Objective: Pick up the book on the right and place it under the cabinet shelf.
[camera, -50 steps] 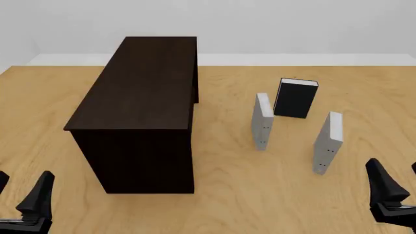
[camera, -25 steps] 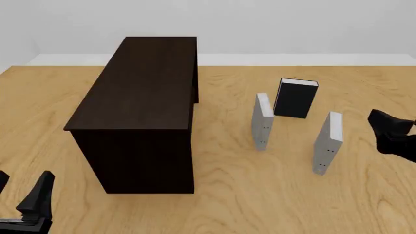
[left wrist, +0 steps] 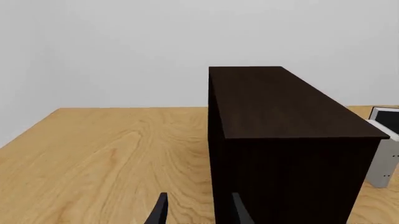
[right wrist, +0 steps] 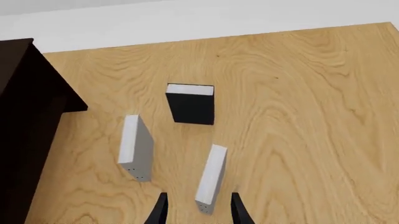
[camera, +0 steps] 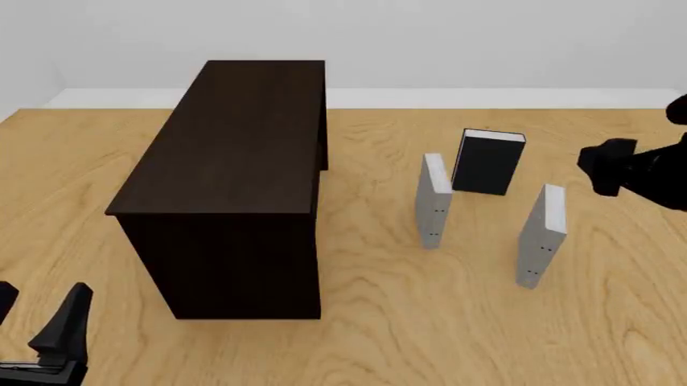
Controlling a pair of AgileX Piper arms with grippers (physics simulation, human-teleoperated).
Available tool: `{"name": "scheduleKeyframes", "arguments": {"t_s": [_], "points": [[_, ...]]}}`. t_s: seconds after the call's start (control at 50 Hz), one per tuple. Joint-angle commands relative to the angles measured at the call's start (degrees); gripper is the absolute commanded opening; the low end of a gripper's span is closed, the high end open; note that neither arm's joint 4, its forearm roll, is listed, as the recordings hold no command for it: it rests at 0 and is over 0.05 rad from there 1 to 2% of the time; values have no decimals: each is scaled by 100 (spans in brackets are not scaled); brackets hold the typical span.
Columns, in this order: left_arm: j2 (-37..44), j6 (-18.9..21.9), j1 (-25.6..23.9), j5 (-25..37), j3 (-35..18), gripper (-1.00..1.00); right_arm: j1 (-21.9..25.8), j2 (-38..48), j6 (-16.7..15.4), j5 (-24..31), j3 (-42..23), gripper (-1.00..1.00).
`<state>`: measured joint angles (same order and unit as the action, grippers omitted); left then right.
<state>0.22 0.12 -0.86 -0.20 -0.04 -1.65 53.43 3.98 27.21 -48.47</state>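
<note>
Book [camera: 540,236] upright near bench's [camera: 429,322] right edge, bare wood around it. Right claw [right wrist: 196,210] spread, above it, empty. Left claw [left wrist: 196,212] spread at near-left corner. Cabinet shelf [camera: 231,177] left of centre.

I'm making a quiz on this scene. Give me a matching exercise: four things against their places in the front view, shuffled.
Things:
1. black book
2. right-hand grey book
3. cabinet
4. left gripper

Places:
A. left half of the table
B. bottom left corner
C. farthest back of the three books
D. nearest of the three books

Pairs: 1-C, 2-D, 3-A, 4-B
</note>
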Motion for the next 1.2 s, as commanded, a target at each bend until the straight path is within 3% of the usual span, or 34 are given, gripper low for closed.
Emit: {"name": "scheduleKeyframes", "arguments": {"t_s": [0.02, 0.04, 0.06, 0.14, 0.48, 0.66, 1.2], "points": [[-15, 44, -114, -34, 1, 100, 57, 636, 180, 140, -314, 100], [247, -159, -148, -89, 2, 100, 43, 686, 164, 142, -350, 100], [-1, 32, -100, -33, 1, 100, 56, 725, 182, 140, -364, 100], [29, -24, -49, -7, 1, 100, 133, 927, 371, 78, -372, 100], [32, -25, -50, -9, -1, 100, 178, 1591, 482, -312, -291, 100], [33, -25, -51, -9, -2, 100, 33, 1957, 285, -591, -232, 100], [17, -24, -51, 8, -3, 100, -203, 2918, 173, -1491, 190, 100]]}}
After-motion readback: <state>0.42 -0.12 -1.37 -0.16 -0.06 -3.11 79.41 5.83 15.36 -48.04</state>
